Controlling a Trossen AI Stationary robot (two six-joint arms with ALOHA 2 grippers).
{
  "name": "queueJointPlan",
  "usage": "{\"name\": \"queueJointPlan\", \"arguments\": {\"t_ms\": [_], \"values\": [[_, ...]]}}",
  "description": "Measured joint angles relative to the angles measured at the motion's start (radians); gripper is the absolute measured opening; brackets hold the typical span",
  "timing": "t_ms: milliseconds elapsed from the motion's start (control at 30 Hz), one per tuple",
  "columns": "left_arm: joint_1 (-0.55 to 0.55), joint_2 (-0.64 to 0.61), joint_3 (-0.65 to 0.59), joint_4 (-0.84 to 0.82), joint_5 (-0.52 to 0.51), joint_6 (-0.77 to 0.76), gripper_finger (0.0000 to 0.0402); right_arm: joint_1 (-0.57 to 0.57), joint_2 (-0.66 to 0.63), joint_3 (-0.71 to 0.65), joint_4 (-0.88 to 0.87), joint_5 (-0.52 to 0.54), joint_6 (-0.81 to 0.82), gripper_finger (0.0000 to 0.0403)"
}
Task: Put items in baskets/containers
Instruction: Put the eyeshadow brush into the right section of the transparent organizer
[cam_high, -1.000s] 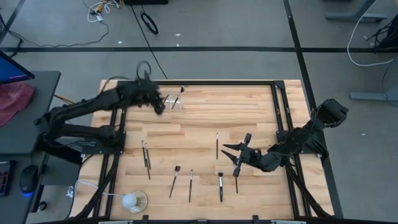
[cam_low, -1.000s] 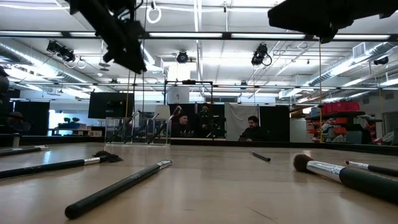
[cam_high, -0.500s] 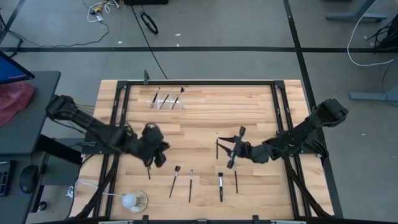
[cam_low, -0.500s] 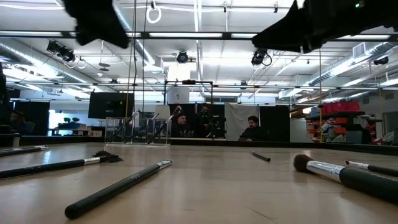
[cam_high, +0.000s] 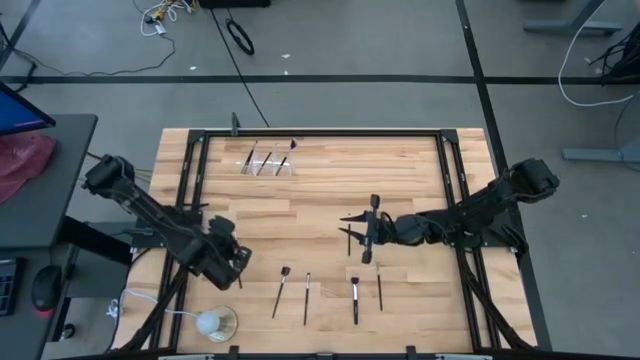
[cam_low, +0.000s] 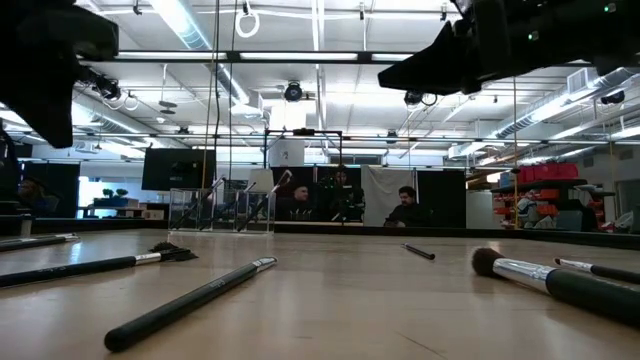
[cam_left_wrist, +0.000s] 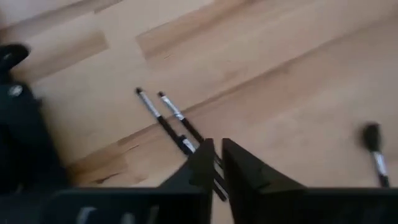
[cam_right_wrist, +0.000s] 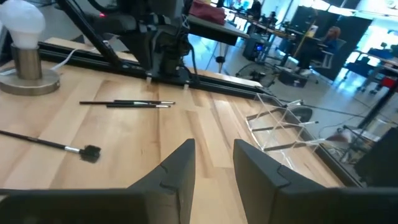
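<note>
- 3 brushes (cam_high: 270, 158) sit in the clear holder (cam_high: 252, 165); about 7 lie loose, well away from it.
- My left gripper (cam_left_wrist: 214, 163) is nearly together, empty, over 3 of them.
- My right gripper (cam_right_wrist: 213, 163) hangs apart, empty.

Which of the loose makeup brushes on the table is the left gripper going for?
One of the three thin dark brushes lying side by side near the table's left edge; the left gripper sits right over them, while the other loose brushes lie farther right.

Clear holder (cam_high: 268, 160) at the table's (cam_high: 400, 180) far edge, brushes (cam_high: 306, 298) along the near side.
</note>
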Motion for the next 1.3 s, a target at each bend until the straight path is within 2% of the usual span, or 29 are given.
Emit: {"name": "queueJointPlan", "arguments": {"t_ms": [200,300,567,700,867,1100,1300], "values": [[-0.004,0.099,0.0,-0.047,0.032,-0.169,0.0154,-0.024,0.0,0.0,0.0,-0.073,0.002,0.0111],[-0.003,0.153,-0.001,-0.074,0.055,-0.212,0.0177,-0.024,0.0,0.0,0.0,-0.076,0.021,0.0111],[-0.004,0.193,-0.126,-0.001,0.017,-0.304,0.0149,-0.024,0.0,0.0,0.001,-0.077,0.09,0.0111],[-0.004,0.193,-0.213,0.103,-0.053,-0.342,0.0142,-0.022,0.0,0.0,0.001,-0.077,0.112,0.0111],[-0.002,0.193,-0.303,0.237,-0.078,-0.349,0.014,-0.022,0.0,0.0,0.001,-0.077,0.148,0.0111],[-0.005,0.19,-0.363,0.303,-0.096,-0.35,0.0136,-0.022,0.0,0.0,0.013,-0.076,0.163,0.0111],[-0.007,0.19,-0.391,0.307,-0.104,-0.35,0.0105,-0.022,0.0,0.0,0.017,-0.076,0.185,0.0111]]}}
